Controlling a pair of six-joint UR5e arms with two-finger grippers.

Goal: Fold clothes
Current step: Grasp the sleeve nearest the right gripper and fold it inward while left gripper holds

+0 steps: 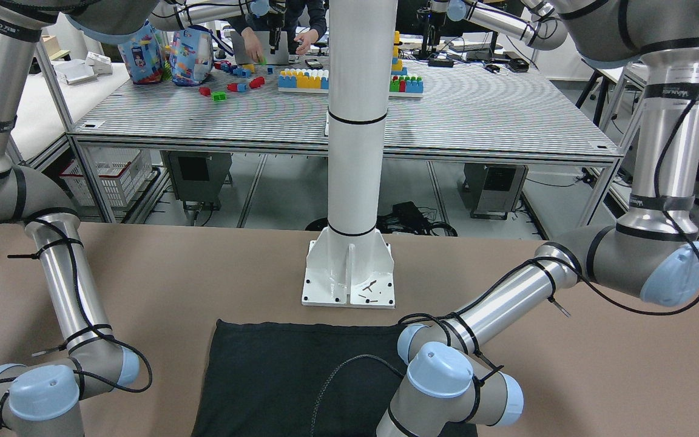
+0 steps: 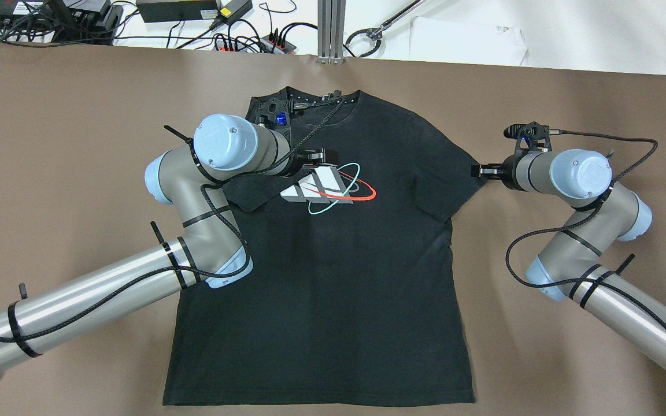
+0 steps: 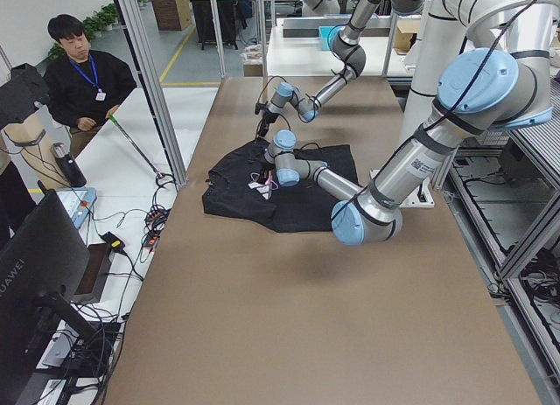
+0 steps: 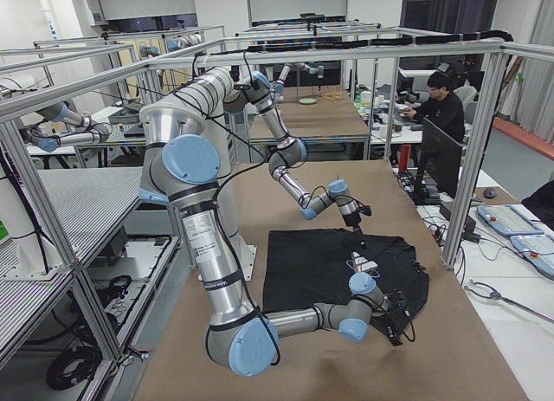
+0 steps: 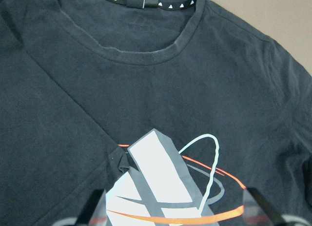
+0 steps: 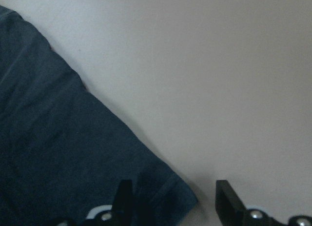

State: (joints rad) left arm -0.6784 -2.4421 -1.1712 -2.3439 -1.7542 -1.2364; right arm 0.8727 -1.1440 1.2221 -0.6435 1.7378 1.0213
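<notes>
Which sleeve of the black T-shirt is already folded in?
The sleeve on the robot's left: it lies folded inward, its corner at the print. The right sleeve lies spread flat, its tip at the closing right gripper.

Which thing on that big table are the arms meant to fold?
On the brown table, look at the foot of the white pillar. The black fabric T-shirt lies flat there; it alone bears a grey-white chest logo ringed in red and teal.

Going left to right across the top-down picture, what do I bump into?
Left arm's blue-capped joint → white, teal and red logo on the black fabric T-shirt → its sleeve → right end effector → right arm's blue-capped joint.
</notes>
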